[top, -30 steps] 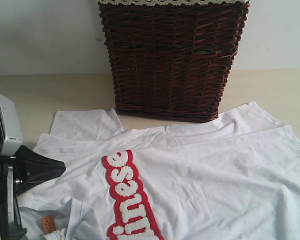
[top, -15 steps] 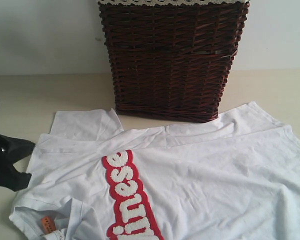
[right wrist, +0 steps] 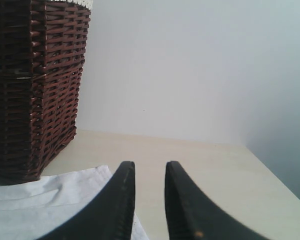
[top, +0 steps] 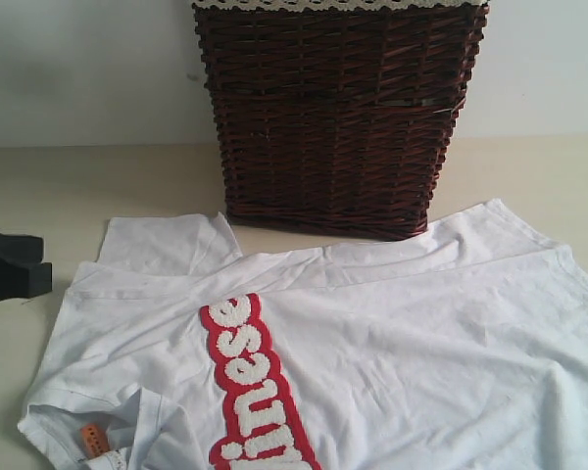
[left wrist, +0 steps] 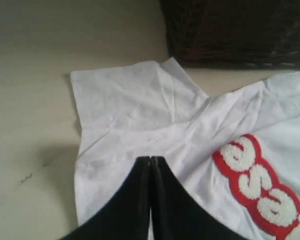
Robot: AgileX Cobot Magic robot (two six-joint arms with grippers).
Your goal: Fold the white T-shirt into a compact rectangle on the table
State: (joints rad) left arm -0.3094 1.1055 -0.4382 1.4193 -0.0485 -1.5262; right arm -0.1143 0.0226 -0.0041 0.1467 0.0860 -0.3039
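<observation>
- exterior view: the white t-shirt (top: 402,343) lies spread on the pale beige surface (top: 98,186). it fills the lower middle and lower right of the frame and runs off the bottom and right edges.
- its red band of fuzzy white lettering (top: 250,387) runs down the lower middle. the small orange neck tag (top: 95,437) sits by the collar at the lower left. one short sleeve (top: 167,243) lies flat toward the left.
- a dark brown wicker basket (top: 338,117) stands at the upper middle, just behind the shirt's far edge, against a pale wall (top: 78,69).
- a black part of the left arm (top: 10,266) shows at the left edge, a little apart from the shirt's side.
- left wrist view: the left pincer (left wrist: 151,161) has its two black fingers pressed together tip to tip. they are seen against the shirt below the sleeve. whether the tips touch the cloth cannot be told. the red band, the basket and bare surface also show here.
- right wrist view: the right pincer (right wrist: 145,168) has its fingers spread a little, with a clear gap and mostly bare surface, with a strip of the shirt's edge, seen through it. a corner of the shirt lies beside one finger, between the pincer and the basket, with the wall beyond.
</observation>
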